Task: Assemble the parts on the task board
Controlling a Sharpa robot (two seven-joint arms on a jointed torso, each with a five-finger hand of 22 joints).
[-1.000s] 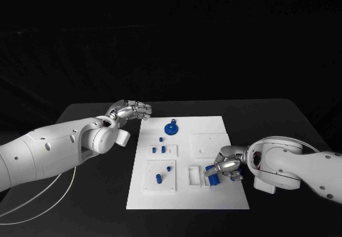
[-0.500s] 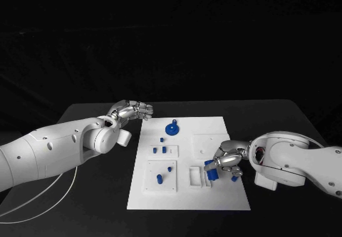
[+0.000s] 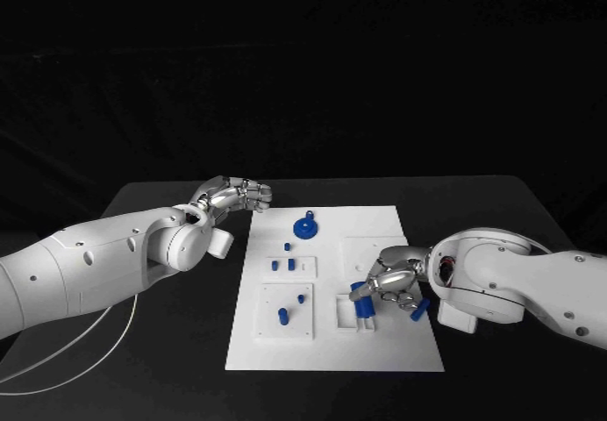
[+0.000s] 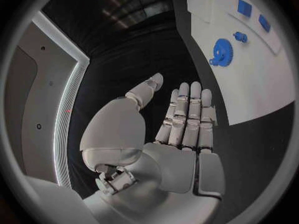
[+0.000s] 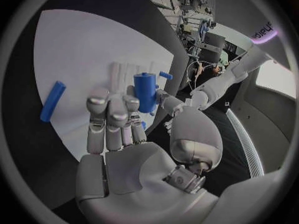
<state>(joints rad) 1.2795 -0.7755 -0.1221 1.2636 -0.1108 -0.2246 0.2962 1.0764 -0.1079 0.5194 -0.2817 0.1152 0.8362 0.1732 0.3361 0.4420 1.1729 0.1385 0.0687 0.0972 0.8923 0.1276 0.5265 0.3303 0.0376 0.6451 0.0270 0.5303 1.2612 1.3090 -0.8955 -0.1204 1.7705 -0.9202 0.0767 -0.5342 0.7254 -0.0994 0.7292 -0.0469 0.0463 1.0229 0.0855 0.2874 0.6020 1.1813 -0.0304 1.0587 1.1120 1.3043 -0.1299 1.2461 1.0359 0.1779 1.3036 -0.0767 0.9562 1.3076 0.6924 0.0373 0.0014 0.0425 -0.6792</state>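
Right robot hand (image 3: 392,287) pinches a blue cylinder part (image 5: 145,92) and has slid toward 9 o'clock, now over the slotted holder (image 3: 346,314) on the task board (image 3: 405,351), so insertion looks close. Left robot hand (image 3: 235,195) hasn't budged, fingers apart, empty, over the desk (image 3: 152,197).

Black table (image 3: 152,351); white task board (image 3: 380,355) flat, centre.

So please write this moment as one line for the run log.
right hand: holds blue cylinder part over task board | left hand: open, beside board's far corner | blue gear: on board
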